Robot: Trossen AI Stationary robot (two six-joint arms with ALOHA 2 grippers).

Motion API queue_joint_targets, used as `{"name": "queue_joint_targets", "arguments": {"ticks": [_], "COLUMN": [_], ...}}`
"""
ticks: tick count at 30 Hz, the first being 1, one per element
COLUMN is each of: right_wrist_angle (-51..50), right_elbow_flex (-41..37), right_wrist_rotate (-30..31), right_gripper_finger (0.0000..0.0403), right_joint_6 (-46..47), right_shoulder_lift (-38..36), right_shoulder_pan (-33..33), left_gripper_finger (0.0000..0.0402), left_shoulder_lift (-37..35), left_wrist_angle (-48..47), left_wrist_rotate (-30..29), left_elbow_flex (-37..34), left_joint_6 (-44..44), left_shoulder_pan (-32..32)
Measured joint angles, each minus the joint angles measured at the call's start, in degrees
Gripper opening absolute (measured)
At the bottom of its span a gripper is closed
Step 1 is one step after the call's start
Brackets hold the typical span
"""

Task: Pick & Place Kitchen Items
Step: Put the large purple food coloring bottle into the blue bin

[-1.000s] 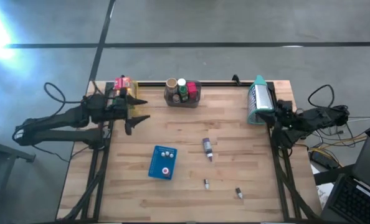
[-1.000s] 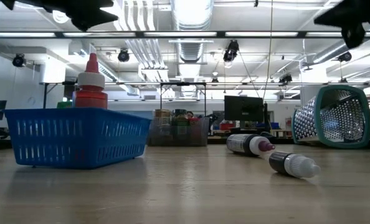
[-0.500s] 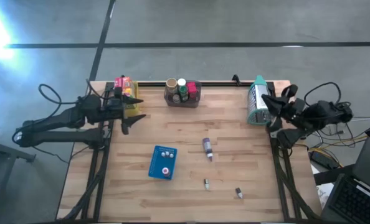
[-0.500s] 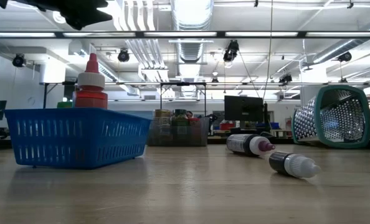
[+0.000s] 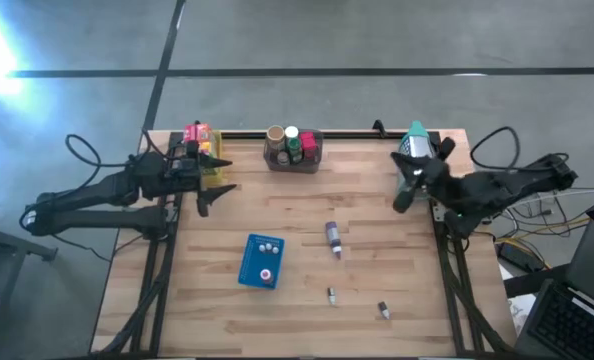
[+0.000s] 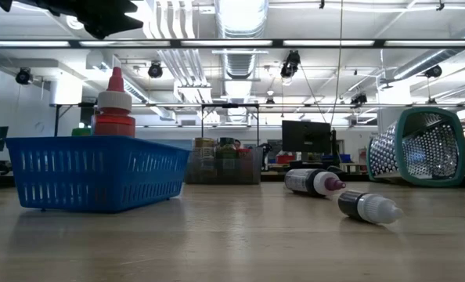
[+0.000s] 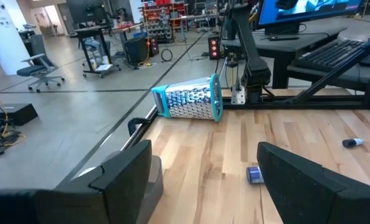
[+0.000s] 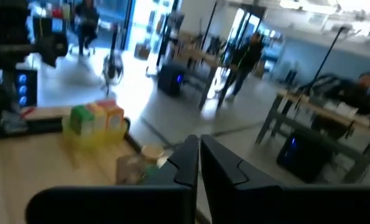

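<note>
We judge the task partly done: bottles sit in the blue basket (image 5: 260,262), three small bottles (image 5: 332,236) lie loose mid-surface, left tool (image 5: 217,180) wide and empty, right tool (image 5: 401,196) closed, empty.

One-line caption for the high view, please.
Left gripper open beside the yellow bin; right gripper shut near the tipped teal grater; bottles lie mid-table.
</note>
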Motion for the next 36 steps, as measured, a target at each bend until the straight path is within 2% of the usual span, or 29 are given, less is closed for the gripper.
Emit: {"name": "queue_joint_targets", "arguments": {"ticks": [4,9,15,19,25,36], "right_wrist_angle": [-11.5,-23.3,-30.7,-32.9,-35.8,-35.7], "right_elbow_flex": [7.6,15.6,22.9,25.9,26.9,26.0], "right_wrist_rotate": [0.4,1.8,1.9,1.5,1.1,1.1], "right_gripper_finger": [0.0042,0.0103,0.0176,0.0208,0.022,0.0195], "right_joint_6": [12.2,26.6,36.3,41.7,52.7,71.3], "right_shoulder_lift": [6.9,14.9,23.2,27.7,32.8,41.4], "right_shoulder_pan": [0.0,0.0,0.2,0.3,2.1,8.1], "left_gripper_finger": [0.0296,0.0296,0.0296,0.0296,0.0296,0.0296], "left_shoulder_lift": [0.3,0.4,0.4,0.4,0.4,0.4], "left_wrist_angle": [0.0,0.0,0.0,0.0,0.0,0.0], "left_wrist_rotate": [0.0,0.0,0.0,0.0,0.0,0.0], "left_elbow_flex": [0.0,0.0,0.0,0.0,0.0,0.0], "left_joint_6": [0.0,0.0,0.0,0.0,0.0,0.0], "left_shoulder_pan": [0.0,0.0,0.0,0.0,0.0,0.0]}}
